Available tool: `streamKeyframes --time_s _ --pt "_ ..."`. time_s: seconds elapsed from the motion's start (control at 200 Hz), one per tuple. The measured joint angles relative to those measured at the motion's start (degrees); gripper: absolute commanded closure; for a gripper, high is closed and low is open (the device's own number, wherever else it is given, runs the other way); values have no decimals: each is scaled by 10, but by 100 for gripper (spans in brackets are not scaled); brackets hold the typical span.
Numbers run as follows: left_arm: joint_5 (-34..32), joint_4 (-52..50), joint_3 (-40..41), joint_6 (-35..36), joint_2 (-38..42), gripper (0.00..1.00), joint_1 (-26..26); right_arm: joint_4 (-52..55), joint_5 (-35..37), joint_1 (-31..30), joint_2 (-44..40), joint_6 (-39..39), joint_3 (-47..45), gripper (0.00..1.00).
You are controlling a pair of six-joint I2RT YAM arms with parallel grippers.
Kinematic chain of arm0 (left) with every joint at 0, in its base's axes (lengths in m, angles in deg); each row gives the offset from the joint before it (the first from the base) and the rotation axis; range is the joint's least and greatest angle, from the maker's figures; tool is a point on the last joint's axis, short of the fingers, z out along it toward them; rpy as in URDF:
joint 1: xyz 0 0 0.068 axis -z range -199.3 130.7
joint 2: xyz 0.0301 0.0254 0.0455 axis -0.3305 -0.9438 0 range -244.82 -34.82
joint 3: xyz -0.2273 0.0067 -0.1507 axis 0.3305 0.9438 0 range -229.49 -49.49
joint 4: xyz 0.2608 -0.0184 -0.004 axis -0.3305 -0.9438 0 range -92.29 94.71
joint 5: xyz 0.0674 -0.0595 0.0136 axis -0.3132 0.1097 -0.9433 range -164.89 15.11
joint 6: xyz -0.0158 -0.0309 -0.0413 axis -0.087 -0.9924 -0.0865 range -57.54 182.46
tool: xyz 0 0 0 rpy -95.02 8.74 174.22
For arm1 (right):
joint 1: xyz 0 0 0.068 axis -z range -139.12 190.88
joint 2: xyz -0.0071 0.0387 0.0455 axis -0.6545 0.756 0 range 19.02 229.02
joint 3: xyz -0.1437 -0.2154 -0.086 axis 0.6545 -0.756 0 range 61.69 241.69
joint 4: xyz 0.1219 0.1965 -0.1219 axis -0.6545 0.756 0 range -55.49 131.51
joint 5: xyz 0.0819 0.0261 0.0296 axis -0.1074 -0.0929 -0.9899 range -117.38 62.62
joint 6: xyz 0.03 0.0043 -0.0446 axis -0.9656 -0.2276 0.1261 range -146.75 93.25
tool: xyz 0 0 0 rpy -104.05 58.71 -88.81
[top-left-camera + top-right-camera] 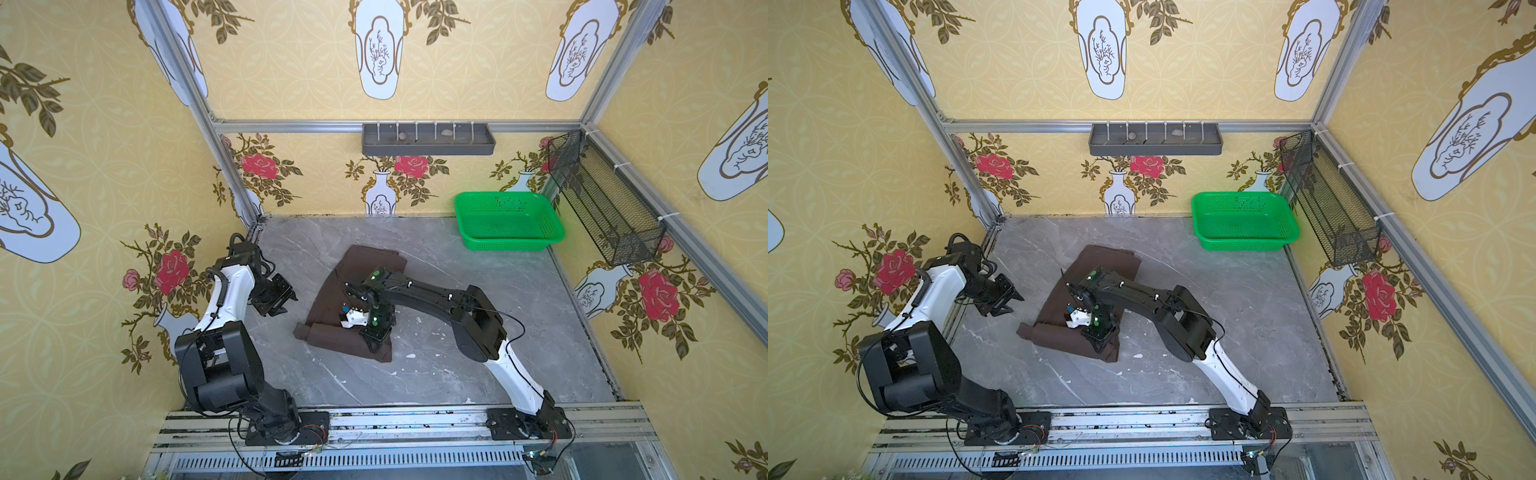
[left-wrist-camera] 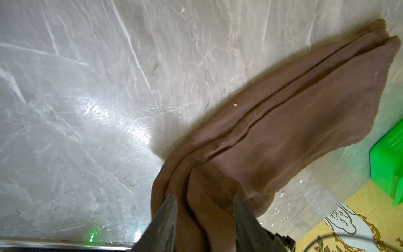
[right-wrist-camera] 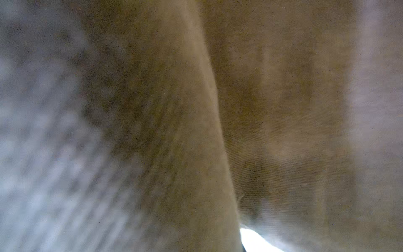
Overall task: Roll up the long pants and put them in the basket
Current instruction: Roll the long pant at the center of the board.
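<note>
The right tool (image 1: 375, 341), its grip hidden, is pressed onto the long pants (image 1: 328, 291) on the tabletop (image 1: 457, 353), with the left tool (image 1: 289, 303) part open aside; judged soft and limp, they are best pinched at the rolled edge.

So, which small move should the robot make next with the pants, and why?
Probably bring the left gripper over and down onto the left end of the roll. The long pants are rolled only along their near edge; the rest lies flat. The right gripper is down on the roll's right part, while the left one hovers open beside the cloth, apart from it.
</note>
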Motion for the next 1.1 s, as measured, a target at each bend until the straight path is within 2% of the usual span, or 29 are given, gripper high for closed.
streamKeyframes --time_s 0.145,0.21,0.3,0.66,0.71,0.78,0.815,0.945,1.035,1.1 --pt "13 -5 1 0 14 56 0 5 -46 38 24 9 16 71" --pt "23 -7 16 0 32 56 0 5 -57 51 32 10 23 61" --pt "36 -12 45 -4 62 56 0 5 -66 60 40 10 30 53" --pt "61 -19 159 -20 135 56 41 -7 -58 58 33 0 24 47" --pt "66 -10 171 -28 141 56 54 -10 -51 58 26 -4 22 50" --pt "70 7 186 -43 149 56 72 -16 -43 58 13 -5 18 67" --pt "73 17 192 -52 151 57 80 -19 -39 57 7 -5 16 71" --pt "74 45 195 -71 135 57 88 -21 -33 52 -4 -9 13 74" --pt "72 54 178 -75 116 57 90 -22 -30 47 -4 -9 8 86" --pt "71 60 161 -75 105 56 90 -21 -30 43 -4 -9 7 91"
